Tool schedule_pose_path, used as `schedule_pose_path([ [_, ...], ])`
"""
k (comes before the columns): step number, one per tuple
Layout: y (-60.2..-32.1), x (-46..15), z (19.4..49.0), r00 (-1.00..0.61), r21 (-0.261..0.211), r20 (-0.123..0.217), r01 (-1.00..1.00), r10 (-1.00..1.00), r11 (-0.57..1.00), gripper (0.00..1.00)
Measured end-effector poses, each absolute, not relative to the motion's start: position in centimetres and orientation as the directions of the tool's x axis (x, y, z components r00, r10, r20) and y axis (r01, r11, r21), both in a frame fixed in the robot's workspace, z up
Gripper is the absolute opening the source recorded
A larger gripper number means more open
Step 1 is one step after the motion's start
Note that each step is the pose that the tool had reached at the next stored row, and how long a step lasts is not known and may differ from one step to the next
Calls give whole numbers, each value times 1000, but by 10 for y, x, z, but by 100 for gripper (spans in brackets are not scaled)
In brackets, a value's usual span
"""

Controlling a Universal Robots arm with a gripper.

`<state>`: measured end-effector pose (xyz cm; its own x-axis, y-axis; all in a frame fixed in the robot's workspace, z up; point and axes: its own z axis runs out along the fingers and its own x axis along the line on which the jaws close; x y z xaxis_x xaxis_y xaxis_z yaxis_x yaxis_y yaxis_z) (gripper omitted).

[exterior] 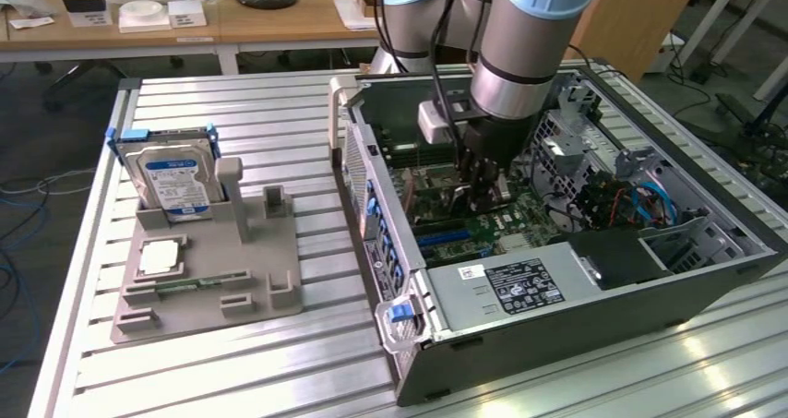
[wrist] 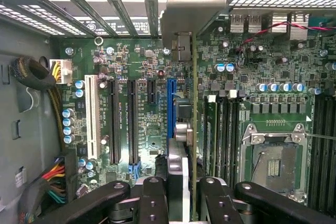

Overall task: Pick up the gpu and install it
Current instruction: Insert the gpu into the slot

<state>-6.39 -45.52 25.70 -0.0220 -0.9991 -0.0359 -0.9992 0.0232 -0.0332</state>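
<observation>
The open PC case [exterior: 689, 280] lies on its side on the slatted metal surface [exterior: 246, 363], motherboard [exterior: 518, 220] facing up, power supply [exterior: 523, 284] at its near end. The arm reaches down into it. The wrist view shows the pincer [wrist: 184, 192] closed on the gpu [wrist: 193, 129], held edge-on over the motherboard just beside the blue slot [wrist: 171, 106], its metal bracket [wrist: 186, 9] at the case's rear grille. In the exterior view, a grey holder [exterior: 209, 270] at the left carries a hard drive [exterior: 173, 183]. Wooden desks [exterior: 185, 30] stand behind
</observation>
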Motion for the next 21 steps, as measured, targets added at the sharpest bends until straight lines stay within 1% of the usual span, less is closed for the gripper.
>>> schedule_pose_path([
  [21, -458, -68, 243, -27, -33, -35, -999, -999, 28, 28],
])
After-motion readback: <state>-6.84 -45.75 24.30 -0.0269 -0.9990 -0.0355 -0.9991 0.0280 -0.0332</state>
